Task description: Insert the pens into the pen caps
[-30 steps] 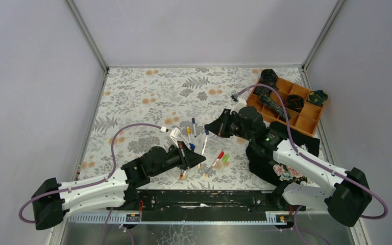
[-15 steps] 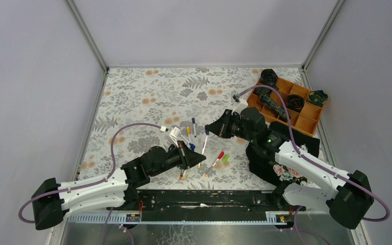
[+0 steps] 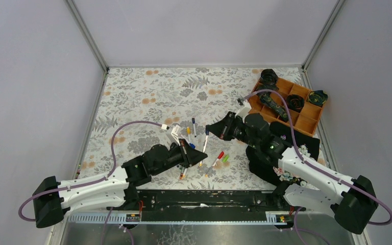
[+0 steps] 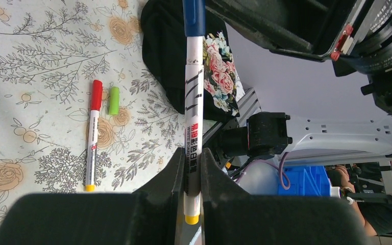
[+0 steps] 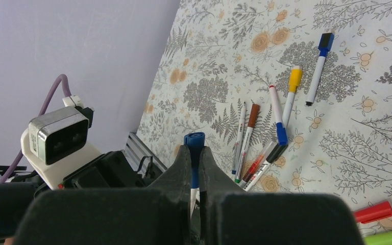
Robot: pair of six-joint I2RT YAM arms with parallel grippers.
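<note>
Both jaws clamp one blue-capped pen [image 4: 193,102] (left barrel, right cap [image 5: 194,140]); orange tray [image 3: 306,121] holds dark parts [image 3: 295,102].

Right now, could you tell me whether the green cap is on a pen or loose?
Loose. The green cap lies on the table beside a red-capped pen, apart from it, with no barrel in it.
</note>
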